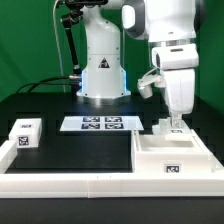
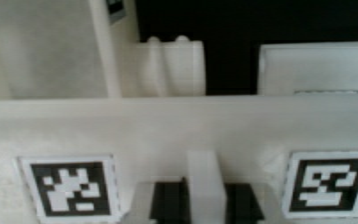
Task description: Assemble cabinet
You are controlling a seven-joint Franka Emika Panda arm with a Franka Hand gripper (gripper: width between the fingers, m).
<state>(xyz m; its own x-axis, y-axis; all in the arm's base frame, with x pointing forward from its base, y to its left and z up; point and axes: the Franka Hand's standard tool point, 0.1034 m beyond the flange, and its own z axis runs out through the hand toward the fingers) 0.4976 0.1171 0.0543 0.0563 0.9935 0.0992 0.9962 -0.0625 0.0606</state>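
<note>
Fingers right at back wall of cabinet tray

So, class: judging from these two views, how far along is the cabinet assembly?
Done: nothing visibly joined. In hand: the gripper hangs low at the open tray's back wall, its fingers either side of a thin white upright. Left: the small box sits apart, unattached; most joining remains.
</note>
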